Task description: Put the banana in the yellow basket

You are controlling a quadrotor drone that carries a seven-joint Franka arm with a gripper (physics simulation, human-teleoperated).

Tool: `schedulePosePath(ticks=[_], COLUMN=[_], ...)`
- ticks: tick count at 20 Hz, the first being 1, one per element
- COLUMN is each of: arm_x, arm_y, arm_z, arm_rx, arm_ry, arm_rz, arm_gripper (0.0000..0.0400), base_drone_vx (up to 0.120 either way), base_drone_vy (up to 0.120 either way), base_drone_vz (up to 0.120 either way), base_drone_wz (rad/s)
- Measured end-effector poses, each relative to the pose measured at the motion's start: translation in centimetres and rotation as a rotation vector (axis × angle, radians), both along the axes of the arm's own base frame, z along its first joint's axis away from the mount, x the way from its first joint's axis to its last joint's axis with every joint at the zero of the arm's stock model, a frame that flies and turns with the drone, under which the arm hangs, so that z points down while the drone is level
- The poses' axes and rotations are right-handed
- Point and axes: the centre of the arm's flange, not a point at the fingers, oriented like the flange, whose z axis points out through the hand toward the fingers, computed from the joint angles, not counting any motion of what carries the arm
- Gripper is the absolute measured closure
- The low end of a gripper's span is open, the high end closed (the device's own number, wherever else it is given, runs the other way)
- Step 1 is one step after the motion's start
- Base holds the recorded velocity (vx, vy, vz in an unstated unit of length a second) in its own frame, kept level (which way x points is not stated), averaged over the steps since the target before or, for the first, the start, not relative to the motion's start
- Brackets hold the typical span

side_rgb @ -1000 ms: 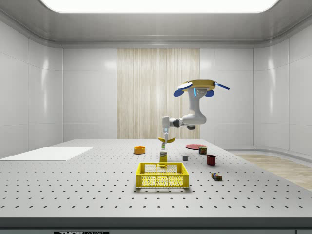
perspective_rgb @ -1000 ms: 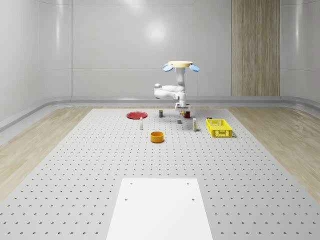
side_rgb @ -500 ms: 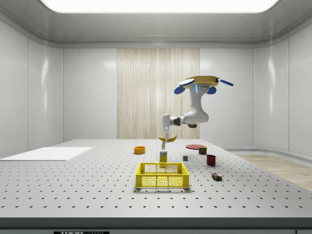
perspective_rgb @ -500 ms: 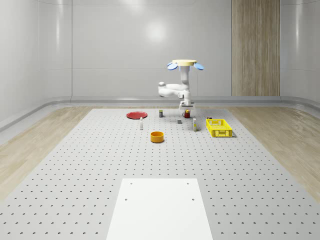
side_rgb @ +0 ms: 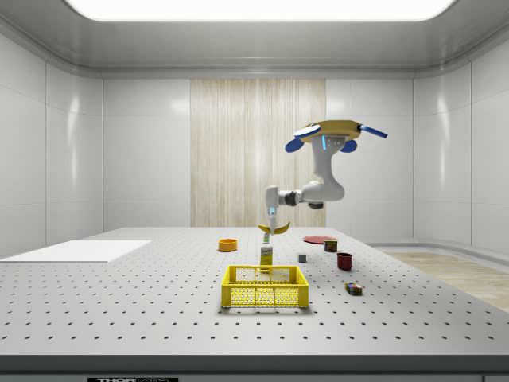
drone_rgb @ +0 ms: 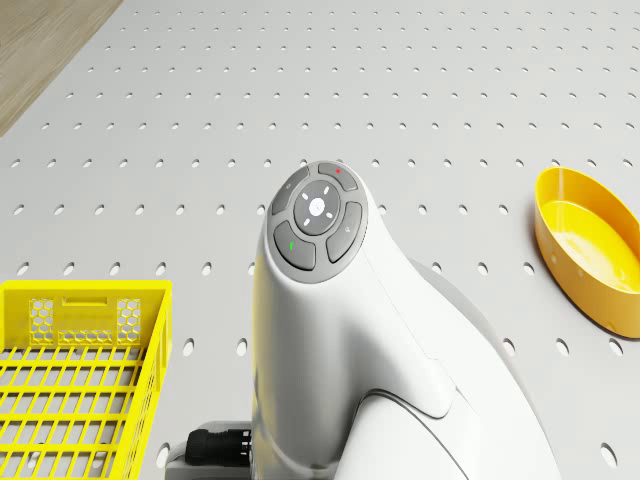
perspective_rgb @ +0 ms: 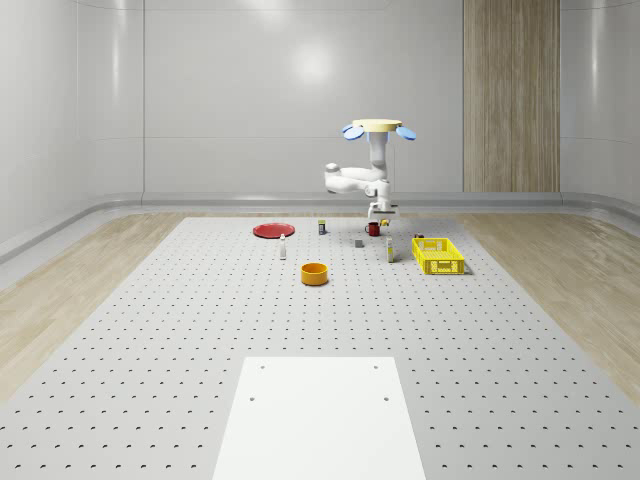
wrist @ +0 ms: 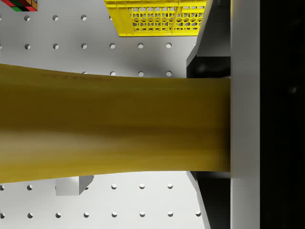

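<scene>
Side view | drone (side_rgb: 336, 130) hovers over table (side_rgb: 119, 302) | hand (side_rgb: 270, 228) grips banana (side_rgb: 275, 229)

— How does the robot look?
— The drone (side_rgb: 332, 130) has a flat round body, tan or yellowish on top, with blue rotor discs (perspective_rgb: 352, 130) at its sides. In the side view a small light-blue strip shows on the front of it.
— And the arm?
— The arm (side_rgb: 318, 181) is glossy white, with rounded, thick links. In the drone view one link (drone_rgb: 330, 330) ends in a grey round cap with a white centre button, a small red dot and a small green mark. A black ribbed connector (drone_rgb: 218, 445) sits near its base, perhaps a cable plug.
— The gripper?
— One finger (wrist: 245, 114) is a pale grey bar with black behind it.
</scene>
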Motion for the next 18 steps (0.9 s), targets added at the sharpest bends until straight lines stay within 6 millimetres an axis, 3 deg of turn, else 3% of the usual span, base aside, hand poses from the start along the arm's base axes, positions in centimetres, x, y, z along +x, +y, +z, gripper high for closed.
schedulePosePath(ticks=[5, 18], arm_x=[0.00, 0.00], arm_y=[0.00, 0.00], arm_z=[0.00, 0.00], arm_rx=[0.000, 0.000], arm_ry=[0.000, 0.000], arm_rz=[0.000, 0.000], arm_gripper=[0.0208, 0.0208], base_drone_vx=[0.016, 0.120], base_drone_vy=[0.120, 0.120], base_drone_vz=[0.000, 0.000], base_drone_wz=[0.000, 0.000])
